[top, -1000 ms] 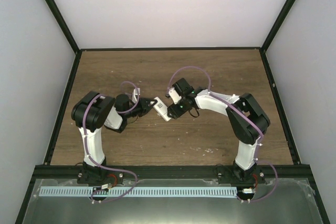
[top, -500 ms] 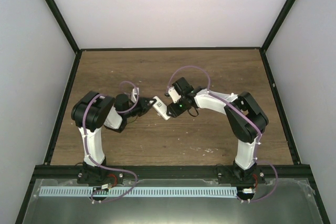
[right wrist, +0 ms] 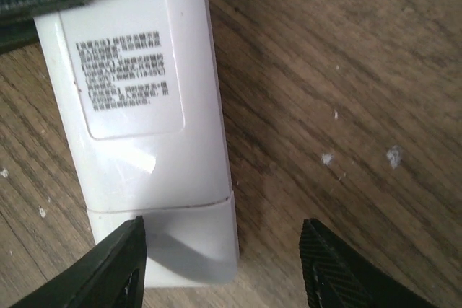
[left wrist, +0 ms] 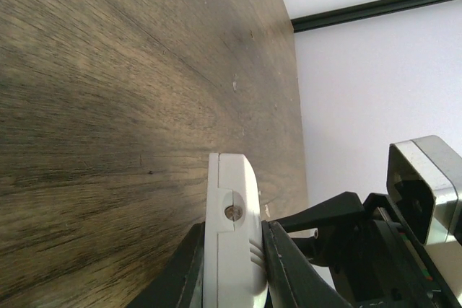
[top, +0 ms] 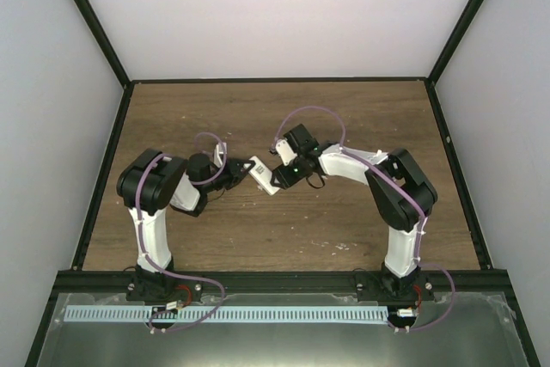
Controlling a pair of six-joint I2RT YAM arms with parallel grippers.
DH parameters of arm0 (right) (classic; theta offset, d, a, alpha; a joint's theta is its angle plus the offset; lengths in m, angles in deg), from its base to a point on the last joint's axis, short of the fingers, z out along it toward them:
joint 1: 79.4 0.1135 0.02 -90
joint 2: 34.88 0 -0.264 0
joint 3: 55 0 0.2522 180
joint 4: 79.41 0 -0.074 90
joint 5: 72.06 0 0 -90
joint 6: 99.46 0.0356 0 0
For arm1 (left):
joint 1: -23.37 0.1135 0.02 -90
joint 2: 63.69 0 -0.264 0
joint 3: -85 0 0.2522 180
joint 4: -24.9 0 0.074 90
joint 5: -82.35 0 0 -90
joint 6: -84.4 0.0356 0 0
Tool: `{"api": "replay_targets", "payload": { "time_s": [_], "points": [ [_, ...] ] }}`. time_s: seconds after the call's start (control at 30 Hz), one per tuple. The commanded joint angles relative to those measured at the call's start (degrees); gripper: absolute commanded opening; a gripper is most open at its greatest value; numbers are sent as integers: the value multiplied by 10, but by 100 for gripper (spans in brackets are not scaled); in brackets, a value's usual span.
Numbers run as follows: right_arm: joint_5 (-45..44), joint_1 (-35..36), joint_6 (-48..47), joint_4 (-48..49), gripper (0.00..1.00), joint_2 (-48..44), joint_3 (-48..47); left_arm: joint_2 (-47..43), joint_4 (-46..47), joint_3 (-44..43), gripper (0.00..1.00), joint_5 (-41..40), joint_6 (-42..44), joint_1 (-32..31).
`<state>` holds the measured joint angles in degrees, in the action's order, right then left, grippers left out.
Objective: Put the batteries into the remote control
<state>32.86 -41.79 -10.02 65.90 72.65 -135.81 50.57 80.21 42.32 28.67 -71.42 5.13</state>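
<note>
While inside left tool (left wrist: pixel 232 268), remote control (left wrist: pixel 229 200).

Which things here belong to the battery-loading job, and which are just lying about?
Job: remote control, label side showing, clamped in the left pincer; right pincer, open at the remote's free end. No batteries in view.
Lying about: white flecks on the table.

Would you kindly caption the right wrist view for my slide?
Open right gripper at the remote control, label side showing.
</note>
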Motion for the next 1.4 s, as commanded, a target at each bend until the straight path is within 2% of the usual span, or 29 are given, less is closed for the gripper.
{"api": "replay_targets", "payload": {
  "time_s": [0.0,0.2,0.5,0.63,0.8,0.9,1.03,1.2,1.37],
  "points": [
    [-1,-11,1,47,50,38,7,20,36,-8,0,34,-9,-10],
    [-3,-20,0,42,48,29,8,16,36,-4,0,34,-7,-8],
    [-24,-20,25,2,56,-74,-32,2,49,-9,0,33,-35,-5],
    [-39,-21,34,-34,57,-113,-39,-18,60,-9,0,32,-61,-3],
    [-38,-29,58,-75,57,-157,-16,-69,19,-11,0,30,-67,-3],
    [-24,-30,78,-91,55,-181,1,-93,15,-7,0,32,-86,-4],
    [4,-30,100,-90,45,-211,29,-105,51,4,0,35,-140,-4],
    [32,-31,109,-109,43,-230,35,-122,64,22,0,24,-165,-4],
    [21,-31,106,-133,43,-234,41,-146,40,18,0,21,-157,-4]
  ]
}}
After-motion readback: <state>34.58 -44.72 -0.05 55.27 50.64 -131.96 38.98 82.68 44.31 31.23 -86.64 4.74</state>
